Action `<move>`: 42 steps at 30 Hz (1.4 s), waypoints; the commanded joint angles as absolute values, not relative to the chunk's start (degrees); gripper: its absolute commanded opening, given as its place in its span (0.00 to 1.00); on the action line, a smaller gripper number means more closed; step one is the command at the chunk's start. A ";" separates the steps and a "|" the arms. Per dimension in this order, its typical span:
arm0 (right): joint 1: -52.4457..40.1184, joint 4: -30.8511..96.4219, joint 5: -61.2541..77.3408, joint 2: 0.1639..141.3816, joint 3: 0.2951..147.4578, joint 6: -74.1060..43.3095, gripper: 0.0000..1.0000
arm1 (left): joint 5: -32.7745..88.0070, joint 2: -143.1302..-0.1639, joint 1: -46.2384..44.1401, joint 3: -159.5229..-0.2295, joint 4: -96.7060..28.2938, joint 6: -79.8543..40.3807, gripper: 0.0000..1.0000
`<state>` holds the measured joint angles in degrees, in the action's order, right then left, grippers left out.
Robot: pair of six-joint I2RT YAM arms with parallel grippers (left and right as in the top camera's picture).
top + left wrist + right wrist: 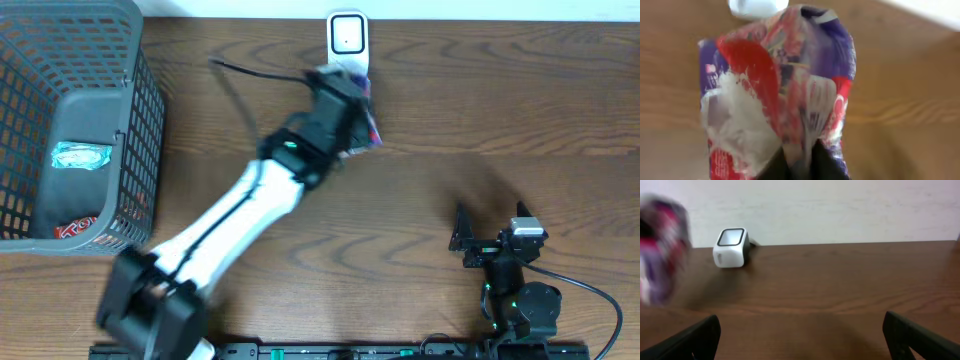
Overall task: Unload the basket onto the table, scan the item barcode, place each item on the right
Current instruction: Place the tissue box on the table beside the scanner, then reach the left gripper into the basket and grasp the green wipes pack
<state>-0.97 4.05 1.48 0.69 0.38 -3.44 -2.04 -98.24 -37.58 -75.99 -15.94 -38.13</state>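
The item, a crinkled red, purple and white packet (780,85), hangs in my left gripper (802,161), whose jaws are pinched on its lower edge. From overhead the packet (366,128) sticks out beside the left gripper (350,105), just in front of the white barcode scanner (347,38). In the left wrist view the scanner (757,6) shows at the top edge, right behind the packet. The right wrist view has the scanner (731,247) at the far table edge and the packet (660,250) blurred at the left. My right gripper (490,228) rests near the front, open and holding nothing (802,335).
A dark plastic basket (140,120) stands at the left and holds a teal packet (80,155) and a red one (80,228). A black cable (250,70) runs left from the left gripper. A pale wall rises behind the table's far edge.
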 commanded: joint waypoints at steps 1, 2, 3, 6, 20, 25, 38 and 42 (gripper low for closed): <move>-0.80 4.34 1.19 0.36 0.36 -4.03 0.99 | -5.63 -103.44 -40.49 -76.90 -14.96 -38.26 0.42; -0.80 4.34 1.19 0.36 0.36 -4.03 0.99 | -5.61 -104.36 -41.04 -76.90 -14.96 -38.24 0.45; -0.80 4.34 1.19 0.36 0.36 -4.03 0.99 | -5.58 -104.75 -41.45 -76.90 -14.96 -38.24 0.50; -0.80 4.34 1.19 0.36 0.36 -4.03 0.99 | -5.56 -104.16 -42.54 -76.93 -14.70 -38.20 0.61; -0.80 4.34 1.19 0.36 0.36 -4.03 0.99 | -5.67 -76.42 -27.20 -77.78 -13.06 -15.88 0.77; -0.80 4.34 1.19 0.36 0.36 -4.03 0.99 | -5.65 -69.34 -2.09 -77.78 -13.26 -13.96 0.77; -0.80 4.34 1.19 0.36 0.36 -4.03 0.99 | -4.93 -79.09 30.92 -77.76 -27.38 -11.84 0.95; -0.80 4.34 1.19 0.36 0.36 -4.03 0.99 | -4.97 -84.33 31.07 -77.58 -27.99 -14.17 0.98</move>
<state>-0.97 4.05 1.48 0.69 0.38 -3.44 -5.41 -81.08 31.03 -77.01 -27.88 -12.62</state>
